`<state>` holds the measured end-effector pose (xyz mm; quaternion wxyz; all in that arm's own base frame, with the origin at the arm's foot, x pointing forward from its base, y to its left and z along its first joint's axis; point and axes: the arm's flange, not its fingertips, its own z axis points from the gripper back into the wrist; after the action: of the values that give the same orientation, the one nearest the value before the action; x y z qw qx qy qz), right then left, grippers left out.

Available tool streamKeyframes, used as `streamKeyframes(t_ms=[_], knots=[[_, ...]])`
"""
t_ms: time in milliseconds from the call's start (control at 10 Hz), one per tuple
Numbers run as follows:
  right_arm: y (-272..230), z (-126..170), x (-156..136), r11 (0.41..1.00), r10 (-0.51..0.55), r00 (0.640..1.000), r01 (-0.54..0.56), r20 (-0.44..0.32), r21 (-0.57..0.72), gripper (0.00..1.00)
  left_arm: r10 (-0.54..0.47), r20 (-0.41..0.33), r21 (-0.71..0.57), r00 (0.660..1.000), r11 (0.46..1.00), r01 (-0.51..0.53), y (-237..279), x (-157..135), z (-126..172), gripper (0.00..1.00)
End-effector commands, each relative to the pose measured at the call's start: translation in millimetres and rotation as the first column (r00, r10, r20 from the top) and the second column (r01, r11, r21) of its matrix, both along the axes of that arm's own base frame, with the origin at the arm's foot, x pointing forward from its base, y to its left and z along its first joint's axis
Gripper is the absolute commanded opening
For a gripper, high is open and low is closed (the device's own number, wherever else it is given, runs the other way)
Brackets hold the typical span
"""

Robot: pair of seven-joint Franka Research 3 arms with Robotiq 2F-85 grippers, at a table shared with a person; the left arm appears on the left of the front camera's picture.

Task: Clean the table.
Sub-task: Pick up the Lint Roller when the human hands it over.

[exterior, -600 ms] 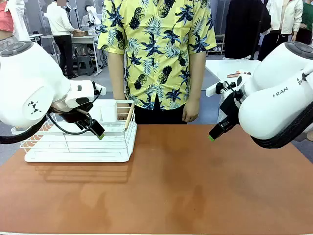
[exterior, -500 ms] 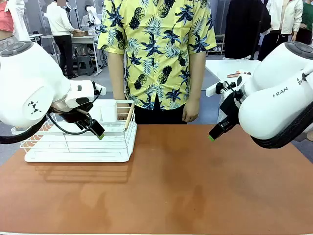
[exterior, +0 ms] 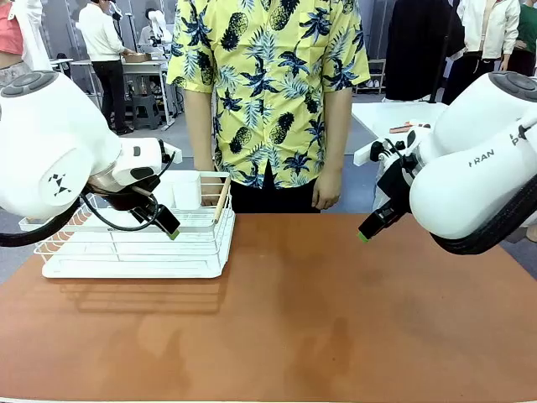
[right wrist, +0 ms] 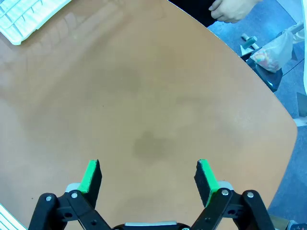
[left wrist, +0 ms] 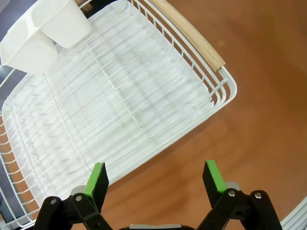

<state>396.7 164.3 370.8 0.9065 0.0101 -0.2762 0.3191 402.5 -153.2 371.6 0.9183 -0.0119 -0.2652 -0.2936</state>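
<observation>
One white wire rack [exterior: 126, 245] rests on the matte reddish-brown table [exterior: 336, 319].

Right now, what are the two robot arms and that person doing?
Nobody is holding anything. The left gripper hangs open over the edge of the white wire dish rack, which sits on the reddish-brown table. The right gripper hangs open over a bare part of the table. A person in a yellow shirt stands at the far side, arms down.
</observation>
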Motion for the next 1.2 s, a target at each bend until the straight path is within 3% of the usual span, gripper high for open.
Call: streamKeyframes(t_ms=[0,700,900,1100], knots=[[0.5,0.0,-0.2,1.000,0.000,1.000,0.000,0.000,0.001,1.00,0.002,0.000,0.000,1.000,1.000,-0.002,0.9,0.3,0.0,1.00],[0.0,0.0,0.0,1.000,0.000,1.000,0.000,0.000,0.000,1.00,0.000,0.000,0.000,1.000,1.000,0.000,-0.1,-0.1,0.0,1.00],[-12.3,43.3,1.7,0.990,-0.018,0.998,0.025,-0.053,0.136,1.00,-0.020,-0.084,-0.234,0.996,0.972,0.000,19.9,-8.9,47.8,1.00],[-46.9,87.4,5.7,0.943,-0.060,0.982,0.115,-0.178,0.313,1.00,-0.031,-0.188,-0.517,0.982,0.853,-0.072,60.6,-24.1,90.4,1.00]])
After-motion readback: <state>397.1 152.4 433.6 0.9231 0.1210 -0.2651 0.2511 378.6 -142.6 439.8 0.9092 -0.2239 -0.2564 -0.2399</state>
